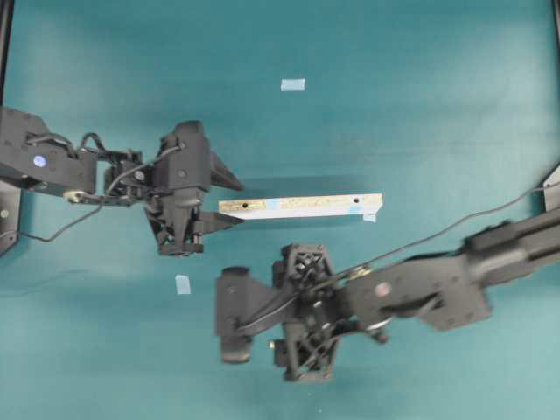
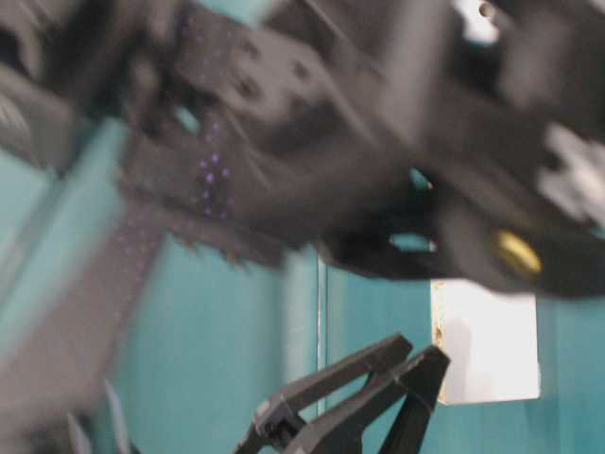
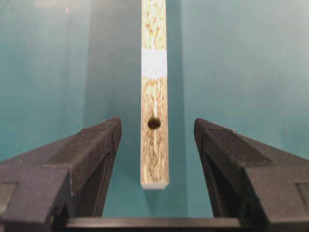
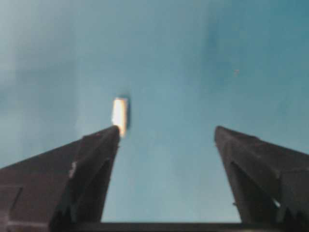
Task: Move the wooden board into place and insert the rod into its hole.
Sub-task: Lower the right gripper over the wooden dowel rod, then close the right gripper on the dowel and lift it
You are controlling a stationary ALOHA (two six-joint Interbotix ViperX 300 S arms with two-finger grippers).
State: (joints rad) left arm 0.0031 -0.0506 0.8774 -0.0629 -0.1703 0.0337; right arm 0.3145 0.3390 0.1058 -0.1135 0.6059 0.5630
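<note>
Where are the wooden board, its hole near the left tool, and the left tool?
wooden board (image 1: pixel 302 206): overhead view, middle of its top face.
hole (image 3: pixel 154 123): left wrist view, the dark opening.
left tool (image 3: pixel 157 145): left wrist view, midway between its fingertips.

The wooden board (image 1: pixel 300 206) lies on the worktop (image 1: pixel 420 96) near its middle, lengthwise from left to right. Its left end sits between the fingers of the left hand (image 1: pixel 233 200). One tape square (image 1: pixel 292 85) lies toward the far edge, another (image 1: pixel 183 284) nearer, left of the right hand (image 1: pixel 234 315).
</note>
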